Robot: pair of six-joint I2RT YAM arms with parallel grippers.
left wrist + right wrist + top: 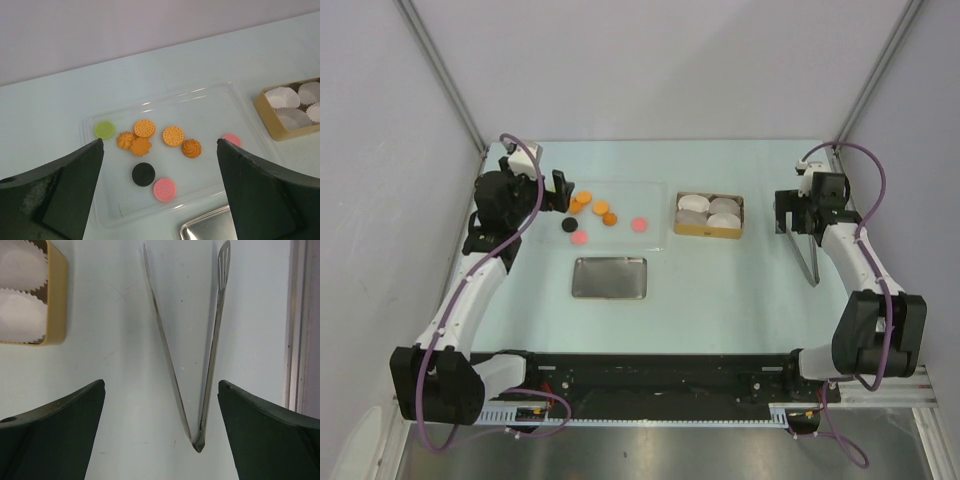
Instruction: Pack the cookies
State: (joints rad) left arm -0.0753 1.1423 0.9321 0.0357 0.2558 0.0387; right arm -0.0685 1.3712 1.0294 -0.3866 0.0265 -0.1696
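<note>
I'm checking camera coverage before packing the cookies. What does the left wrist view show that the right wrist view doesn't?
Only the left wrist: the clear plastic tray holding small flat cookies in green, orange, black and pink, plus a corner of the flat metal tray.
Only the right wrist: long metal tongs lying spread in a V.
Both: the tan box of white fluted paper cups, the pale table, and an open gripper: the left gripper and the right gripper.

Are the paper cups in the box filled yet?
Empty: the white paper cups in the box show only bare liners; the cookies lie on the clear tray.
</note>
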